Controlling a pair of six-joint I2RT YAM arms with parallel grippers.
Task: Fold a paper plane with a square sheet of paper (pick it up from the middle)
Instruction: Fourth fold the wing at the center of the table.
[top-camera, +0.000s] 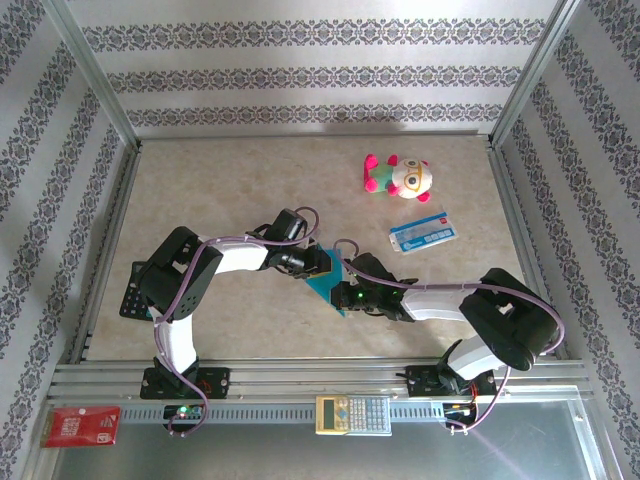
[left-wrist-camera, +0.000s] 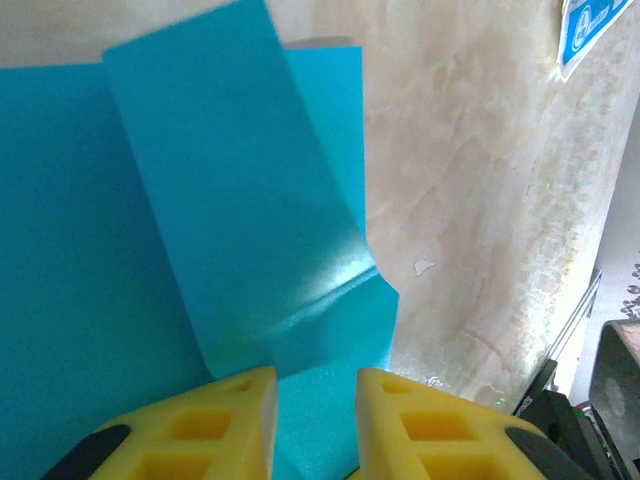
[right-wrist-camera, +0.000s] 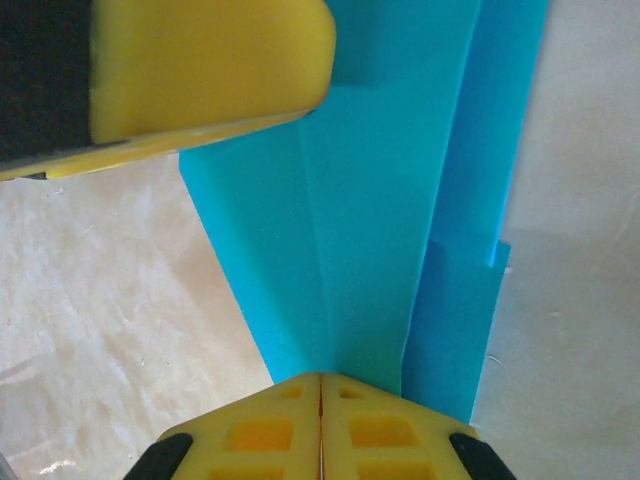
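Paper plane (top-camera: 326, 284): teal-blue, partly folded, lying on the table (top-camera: 220, 190) near the middle of its near half, between your two grippers.

Left wrist view: the paper plane (left-wrist-camera: 240, 200) shows one long flap folded over a flat lower layer. The flap has a shiny crease near its lower end. Its right edge borders bare tabletop.

Right wrist view: the paper plane (right-wrist-camera: 380, 200) narrows toward the camera into a wedge. A lengthwise crease runs down it, and a second layer steps out along the right side.

Right gripper (right-wrist-camera: 320, 385): your fingers are closed flat against each other, and the narrow end of the paper runs straight into the seam between them. Read it as clamped on the paper. From above, the right gripper (top-camera: 342, 291) sits at the near-right end of the paper.

Left gripper (left-wrist-camera: 315, 385): your fingers stand apart with teal paper visible in the gap, so it is released, not pinching. From above, the left gripper (top-camera: 310, 263) is at the far-left end of the paper. One left finger (right-wrist-camera: 200, 70) appears over the paper's far end in the right wrist view; you cannot tell whether it presses on the paper.

Surroundings:
- A plush toy (top-camera: 400, 178) lies far right.
- A white-and-blue card (top-camera: 422, 232) lies just nearer than it, well apart from the paper, and its corner shows in the left wrist view (left-wrist-camera: 590, 30).
- A dark keypad device (top-camera: 133, 290) lies at the left edge.
- A calculator (top-camera: 352, 413) and a red packet (top-camera: 80, 426) sit by the front rail.
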